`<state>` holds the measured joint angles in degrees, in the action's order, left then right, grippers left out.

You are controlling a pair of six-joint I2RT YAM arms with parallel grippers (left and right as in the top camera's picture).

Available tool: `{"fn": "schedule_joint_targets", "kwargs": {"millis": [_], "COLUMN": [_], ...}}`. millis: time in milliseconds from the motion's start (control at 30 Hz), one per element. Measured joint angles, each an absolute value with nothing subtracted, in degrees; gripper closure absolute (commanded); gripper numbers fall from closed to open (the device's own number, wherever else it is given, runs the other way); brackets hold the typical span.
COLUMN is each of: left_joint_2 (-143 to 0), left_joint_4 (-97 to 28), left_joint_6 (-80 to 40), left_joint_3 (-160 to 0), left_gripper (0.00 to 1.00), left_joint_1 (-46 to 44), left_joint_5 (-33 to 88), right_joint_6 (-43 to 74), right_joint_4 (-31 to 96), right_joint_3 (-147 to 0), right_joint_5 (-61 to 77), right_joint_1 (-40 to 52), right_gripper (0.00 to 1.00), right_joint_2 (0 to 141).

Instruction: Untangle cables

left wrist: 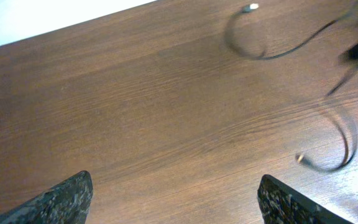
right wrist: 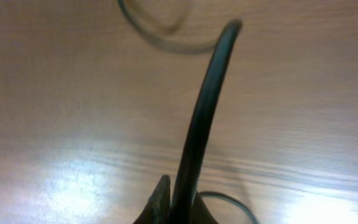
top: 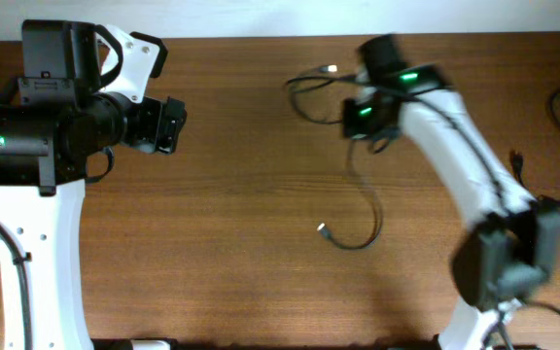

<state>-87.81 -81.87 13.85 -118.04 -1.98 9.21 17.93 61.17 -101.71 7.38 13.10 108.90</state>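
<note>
The right gripper was clamped tight on one of the thin black cables, which rose from between its fingers. From there that cord hung and curled across the wooden table to a metal-tipped plug; a second plug lay near the far edge. The left gripper hovered wide open and empty, well apart from them

I see a brown wooden table with a smooth top, grainy lines and a soft shine. The thin black cables look smooth and rubbery, with a small shiny metal tip. The left gripper has dark fingers, speckled and rough-looking
</note>
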Motion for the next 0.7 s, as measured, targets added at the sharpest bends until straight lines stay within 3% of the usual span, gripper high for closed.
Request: {"fn": "schedule_joint_targets", "kwargs": {"millis": [133, 267, 500, 600, 700], "left_joint_2": [-87.8, -87.8, -87.8, -87.8, -87.8], "left_joint_4": [-82.0, -81.9, -83.5, -83.5, -83.5], "left_joint_6": [13.8, 13.8, 13.8, 13.8, 13.8], "left_joint_3": [-118.0, -118.0, -118.0, -118.0, -118.0], "left_gripper": [0.14, 0.14, 0.15, 0.15, 0.15], "left_joint_1": [-1.9, -1.8, -1.8, -1.8, -1.8], "left_joint_5": [9.9, 10.1, 10.5, 10.5, 10.5], "right_joint_6": [17.1, 15.4, 14.4, 14.3, 16.8], "right_joint_4": [61.6, 64.6, 68.9, 66.3, 59.9], "right_joint_3": [-105.9, -105.9, -105.3, -105.1, -105.0], "right_joint_5": [-2.8, -1.5, 2.6, 2.6, 7.5], "right_joint_1": [-14.2, -32.4, -36.1, -37.1, -43.9], "right_gripper": [0.96, 0.96, 0.96, 0.96, 0.96], "right_joint_2": [86.9, 84.3, 95.6, 96.0, 96.0]}}
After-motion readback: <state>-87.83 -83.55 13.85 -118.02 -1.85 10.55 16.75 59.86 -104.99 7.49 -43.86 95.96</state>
